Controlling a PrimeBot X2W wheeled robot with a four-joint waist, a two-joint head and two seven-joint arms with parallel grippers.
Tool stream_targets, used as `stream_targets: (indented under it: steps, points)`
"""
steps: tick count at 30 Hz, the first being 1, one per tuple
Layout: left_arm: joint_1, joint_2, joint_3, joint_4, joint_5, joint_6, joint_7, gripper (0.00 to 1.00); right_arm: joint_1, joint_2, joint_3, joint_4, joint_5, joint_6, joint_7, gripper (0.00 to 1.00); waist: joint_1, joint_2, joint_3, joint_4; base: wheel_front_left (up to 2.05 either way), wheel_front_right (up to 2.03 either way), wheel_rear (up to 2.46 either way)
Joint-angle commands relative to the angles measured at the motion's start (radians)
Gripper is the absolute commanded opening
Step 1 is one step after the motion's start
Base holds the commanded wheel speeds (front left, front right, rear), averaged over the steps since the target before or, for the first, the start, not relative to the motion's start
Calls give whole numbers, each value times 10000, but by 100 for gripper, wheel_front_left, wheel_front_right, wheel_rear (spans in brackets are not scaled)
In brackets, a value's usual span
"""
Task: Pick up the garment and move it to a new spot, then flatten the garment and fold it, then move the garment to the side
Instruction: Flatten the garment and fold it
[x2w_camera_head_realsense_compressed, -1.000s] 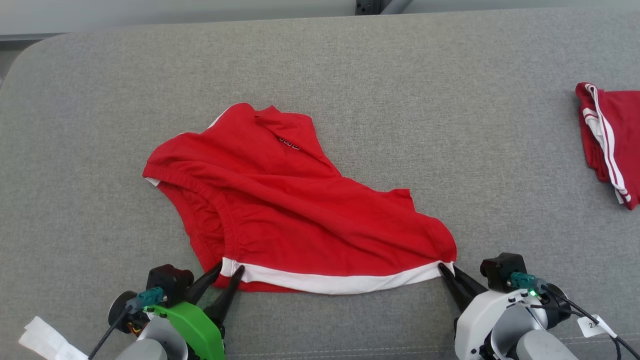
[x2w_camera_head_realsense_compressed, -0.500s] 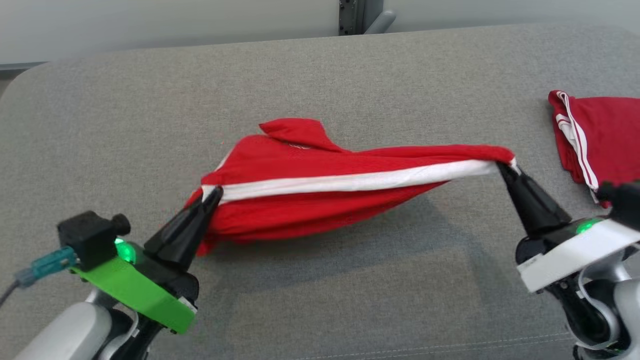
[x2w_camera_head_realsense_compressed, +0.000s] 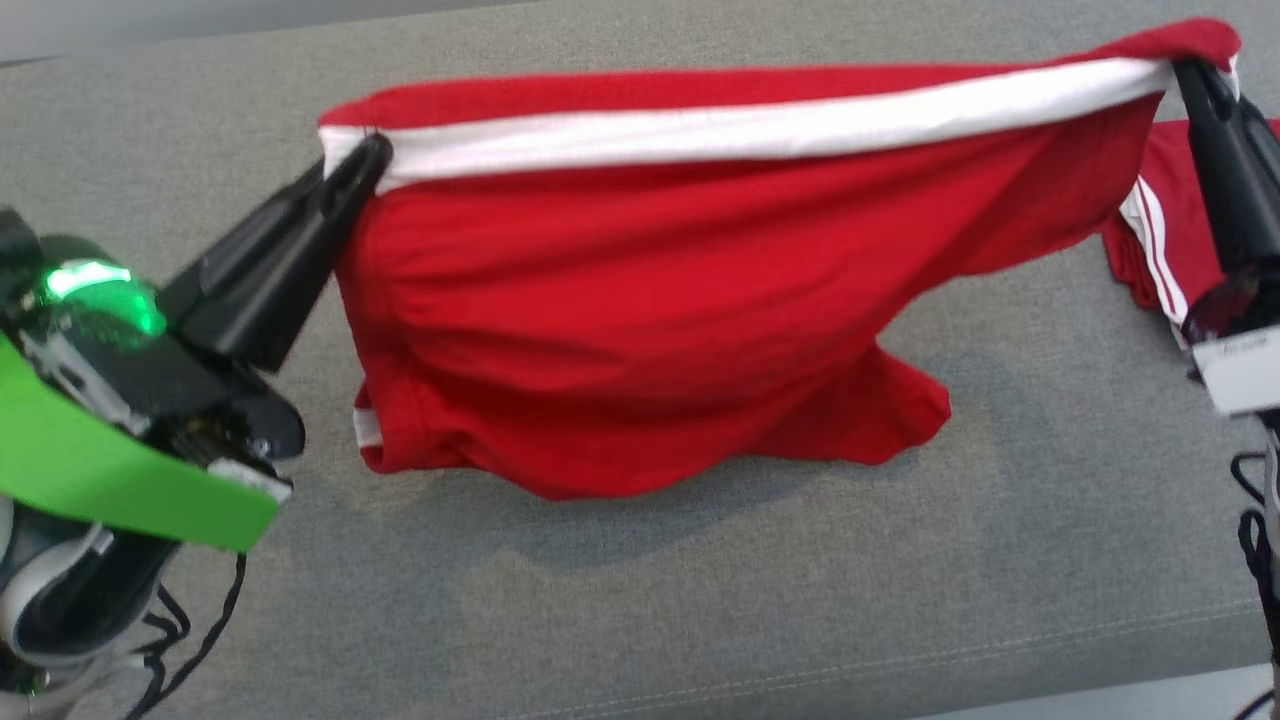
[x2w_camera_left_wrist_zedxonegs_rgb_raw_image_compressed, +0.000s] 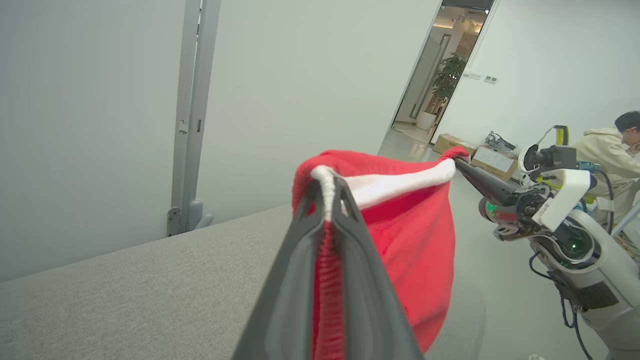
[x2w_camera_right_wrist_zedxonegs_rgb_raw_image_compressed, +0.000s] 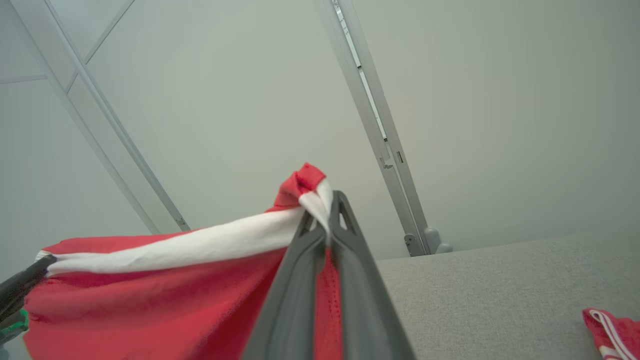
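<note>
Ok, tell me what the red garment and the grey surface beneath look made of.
The red garment looks like soft knit fabric, perhaps cotton or a blend, matte; it sags in loose folds, with a white band of similar trim. The grey surface seems woven upholstery cloth, possibly over padding, matte; speckled weave and a stitched seam show.

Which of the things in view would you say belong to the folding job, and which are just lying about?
Job in hand:
- red garment, hanging by its white band
- left tool and right tool, each shut on one end of that band
- grey padded surface below

Lying about:
- second red garment, with white stripes, at the right
- cardboard boxes, potted plant, person in the background
</note>
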Motion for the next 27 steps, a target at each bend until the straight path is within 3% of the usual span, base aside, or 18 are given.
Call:
stream_targets:
  steps: [1,5,10,13,18,22,27]
  points:
    - [-398,-182,60,200,-175,-22,79,0,-450,73,-18,162,-125,-3,12,0,0,80,863,-210,0,0,0]
    - [-2537,-508,24,1899,157,-201,727,0,-3030,605,36,1859,-964,-3,96,0,0,80,1903,-328,0,0,0]
    - [-5835,-1772,-146,5248,1112,-360,613,0,-6648,1456,-356,4677,-2732,-11,-663,0,0,80,2831,-281,0,0,0]
    - [-7687,-2420,-136,7378,1961,-352,-63,0,-8616,1903,-975,6304,-3734,-23,-1489,0,0,80,3269,-317,0,0,0]
    - [-10178,-2895,-231,9951,3456,-522,-1806,0,-11199,2133,-1622,8274,-4722,-51,-2881,0,0,80,4137,-466,0,0,0]
    - [-10708,-3142,-662,11276,4086,-877,-2927,0,-11569,2173,-1006,9346,-4173,-51,-3816,0,0,80,4523,-479,0,0,0]
    - [-9471,-2920,-1242,11432,4031,-1025,-3344,0,-10010,2171,-201,9654,-3504,-25,-4763,0,0,80,4656,-502,0,0,0]
